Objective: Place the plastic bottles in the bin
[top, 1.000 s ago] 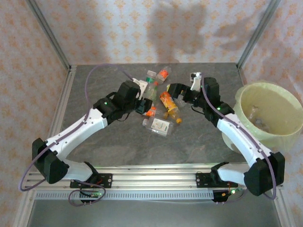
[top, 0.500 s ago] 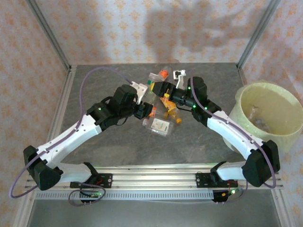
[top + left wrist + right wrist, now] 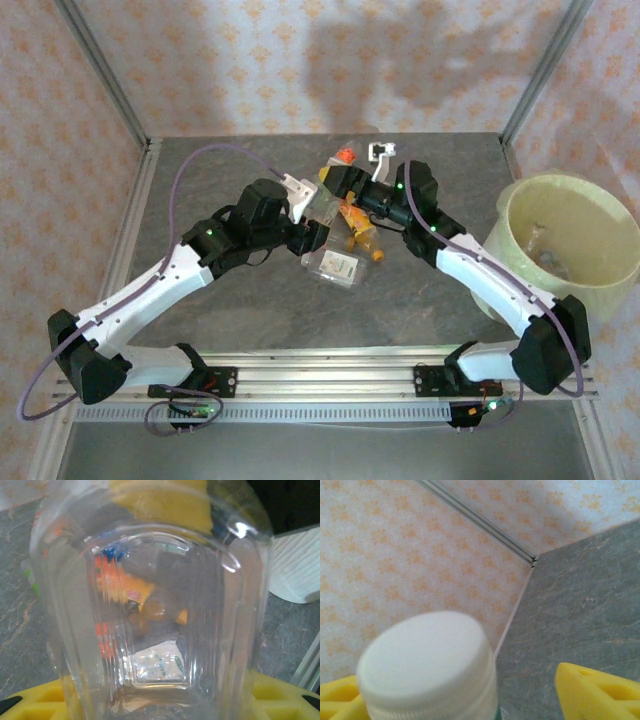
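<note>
While left gripper (image 3: pixel 315 237) jaws clamp a clear bottle (image 3: pixel 160 605), right gripper (image 3: pixel 336 181) jaws straddle a white-capped bottle (image 3: pixel 427 665), grip can't tell; other bottles (image 3: pixel 342 262) lie on the table (image 3: pixel 250 320) left of the bin (image 3: pixel 512 200), close together.

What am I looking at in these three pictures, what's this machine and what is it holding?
It's two robot arms bolted at a table's near edge, each ending in a two-fingered tool. The wide picture is from a camera above and behind them; the other two are from small cameras on each wrist. On the grey table lies a small pile of plastic bottles, with a pale yellow-green bin at the right. The left tool is closed on a clear bottle, right up against its camera. The right tool has a white-capped bottle between its yellow fingers; whether it grips it yet, I can't tell.
</note>
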Controlling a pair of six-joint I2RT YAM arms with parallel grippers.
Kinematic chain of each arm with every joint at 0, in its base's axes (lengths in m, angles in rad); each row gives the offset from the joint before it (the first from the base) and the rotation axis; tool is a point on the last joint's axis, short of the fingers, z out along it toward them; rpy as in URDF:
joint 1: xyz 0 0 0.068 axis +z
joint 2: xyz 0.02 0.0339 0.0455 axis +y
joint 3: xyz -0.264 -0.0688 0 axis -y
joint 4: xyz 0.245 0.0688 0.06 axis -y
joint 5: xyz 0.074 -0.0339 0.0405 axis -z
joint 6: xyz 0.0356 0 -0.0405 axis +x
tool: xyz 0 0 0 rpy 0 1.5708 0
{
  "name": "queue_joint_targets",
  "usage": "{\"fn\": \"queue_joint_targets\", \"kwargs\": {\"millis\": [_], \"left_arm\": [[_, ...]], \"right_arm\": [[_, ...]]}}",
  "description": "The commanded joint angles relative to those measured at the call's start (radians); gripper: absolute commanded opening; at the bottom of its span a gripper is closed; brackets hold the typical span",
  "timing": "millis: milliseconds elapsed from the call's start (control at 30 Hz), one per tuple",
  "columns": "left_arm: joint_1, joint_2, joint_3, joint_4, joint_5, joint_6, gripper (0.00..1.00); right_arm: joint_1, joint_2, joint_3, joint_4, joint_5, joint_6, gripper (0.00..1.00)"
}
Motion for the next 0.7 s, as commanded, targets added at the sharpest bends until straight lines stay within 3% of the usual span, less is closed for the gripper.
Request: {"fn": "queue_joint_targets", "kwargs": {"millis": [0,267,400,567,667], "left_arm": [[-0.005,-0.018,0.023,-0.001,0.038,0.043,0.35],[0.005,0.004,0.053,-0.036,0.009,0.045,0.44],[0.011,0.006,0.062,-0.04,-0.01,0.035,0.46],[0.035,-0.007,0.055,-0.051,-0.04,0.001,0.66],[0.109,-0.031,0.035,-0.04,0.038,-0.045,0.77]], "right_arm": [[0.004,0.016,0.057,-0.028,-0.001,-0.018,0.67],[0.004,-0.011,0.096,-0.173,0.013,-0.1,0.42],[0.004,-0.028,0.107,-0.232,0.04,-0.125,0.34],[0.002,-0.039,0.136,-0.322,0.165,-0.135,0.29],[0.002,-0.046,0.147,-0.35,0.211,-0.149,0.28]]}}
